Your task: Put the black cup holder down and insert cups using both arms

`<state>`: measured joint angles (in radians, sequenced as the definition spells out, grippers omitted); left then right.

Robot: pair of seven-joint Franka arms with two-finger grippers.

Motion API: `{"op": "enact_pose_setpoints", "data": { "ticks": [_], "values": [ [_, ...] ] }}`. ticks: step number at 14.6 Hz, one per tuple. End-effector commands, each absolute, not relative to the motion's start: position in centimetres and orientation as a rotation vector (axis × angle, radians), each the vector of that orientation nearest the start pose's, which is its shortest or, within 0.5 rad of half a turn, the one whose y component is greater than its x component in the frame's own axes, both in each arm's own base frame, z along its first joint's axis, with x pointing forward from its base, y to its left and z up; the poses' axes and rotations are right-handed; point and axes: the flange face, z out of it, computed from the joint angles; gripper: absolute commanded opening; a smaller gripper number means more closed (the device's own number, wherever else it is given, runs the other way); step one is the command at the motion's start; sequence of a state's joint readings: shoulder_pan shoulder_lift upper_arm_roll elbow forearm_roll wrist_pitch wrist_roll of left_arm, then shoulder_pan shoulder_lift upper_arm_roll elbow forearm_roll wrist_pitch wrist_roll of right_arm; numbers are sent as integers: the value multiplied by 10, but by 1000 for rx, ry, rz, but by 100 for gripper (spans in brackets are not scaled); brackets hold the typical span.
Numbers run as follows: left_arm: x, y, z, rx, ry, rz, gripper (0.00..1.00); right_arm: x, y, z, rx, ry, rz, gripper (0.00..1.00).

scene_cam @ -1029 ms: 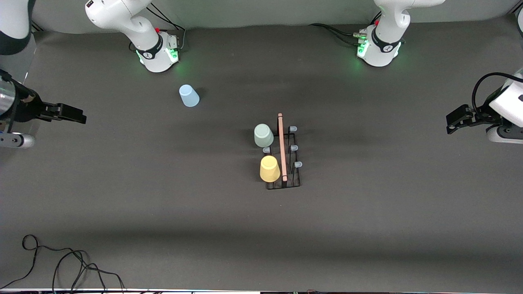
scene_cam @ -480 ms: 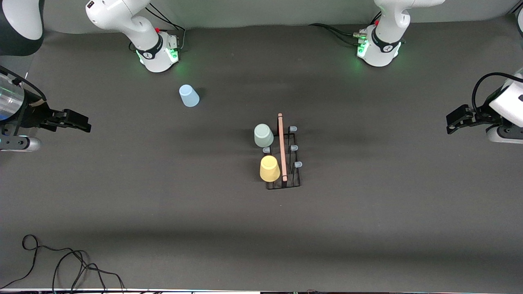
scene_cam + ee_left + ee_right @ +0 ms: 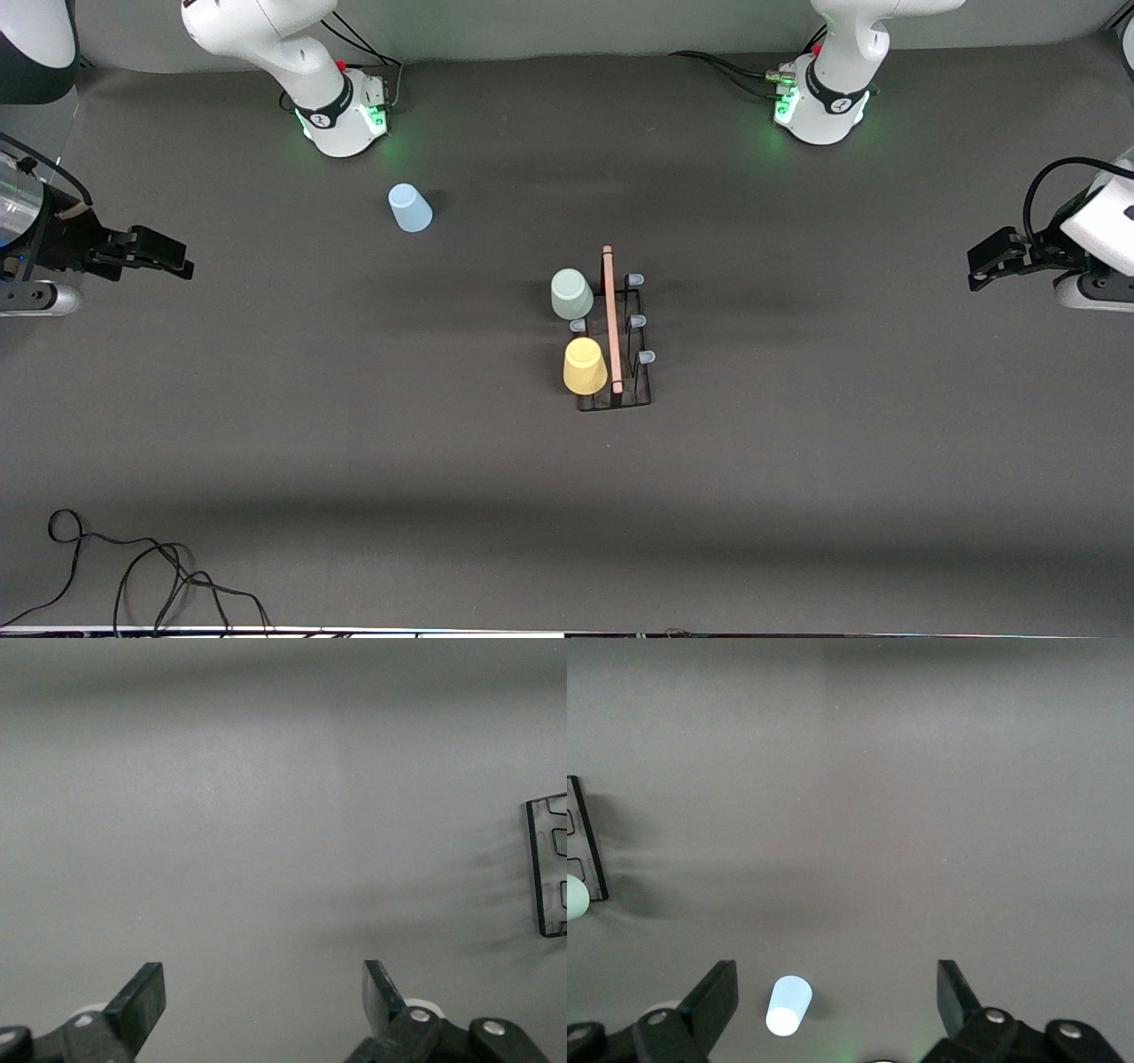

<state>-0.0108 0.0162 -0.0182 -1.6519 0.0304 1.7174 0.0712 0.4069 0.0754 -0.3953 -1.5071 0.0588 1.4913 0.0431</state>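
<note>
Shifted slightly: right gripper (image 3: 164,252), jaws spread, empty, at right arm's table end. Left gripper (image 3: 988,261) spread too, waiting. Black cup holder (image 3: 613,332) mid-table w/ mint cup (image 3: 571,294), yellow cup (image 3: 585,365). Blue cup (image 3: 409,208) loose near right base. Risk: tapered cup tipping on off-centre pinch.

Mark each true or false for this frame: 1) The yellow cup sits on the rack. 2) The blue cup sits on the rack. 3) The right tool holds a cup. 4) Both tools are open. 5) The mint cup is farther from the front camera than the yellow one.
1) True: the yellow cup is on the black cup holder.
2) False: the blue cup stands apart on the table, near the right arm's base.
3) False: the right tool is empty.
4) True, the left tool too.
5) True: the mint cup.
</note>
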Motion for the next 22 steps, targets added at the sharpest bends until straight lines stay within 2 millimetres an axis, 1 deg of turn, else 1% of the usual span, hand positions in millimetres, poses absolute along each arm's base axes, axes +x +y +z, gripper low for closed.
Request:
{"op": "enact_pose_setpoints", "data": {
  "ticks": [1, 2, 5, 6, 16, 22],
  "values": [
    [570, -17, 592, -3093, 148, -66, 99, 557, 17, 612, -3116, 16, 105, 99],
    [571, -17, 592, -3093, 148, -68, 99, 553, 15, 613, -3114, 18, 103, 99],
    [571, -15, 592, -3093, 143, -71, 99, 553, 9, 609, -3113, 33, 84, 99],
    [571, -16, 591, -3093, 145, -66, 99, 553, 13, 609, -3121, 17, 85, 99],
    [572, -16, 591, -3093, 148, -68, 99, 552, 10, 614, -3134, 24, 72, 100],
    [571, -14, 590, -3093, 150, -63, 99, 553, 14, 612, -3135, 14, 82, 100]
  ]
}}
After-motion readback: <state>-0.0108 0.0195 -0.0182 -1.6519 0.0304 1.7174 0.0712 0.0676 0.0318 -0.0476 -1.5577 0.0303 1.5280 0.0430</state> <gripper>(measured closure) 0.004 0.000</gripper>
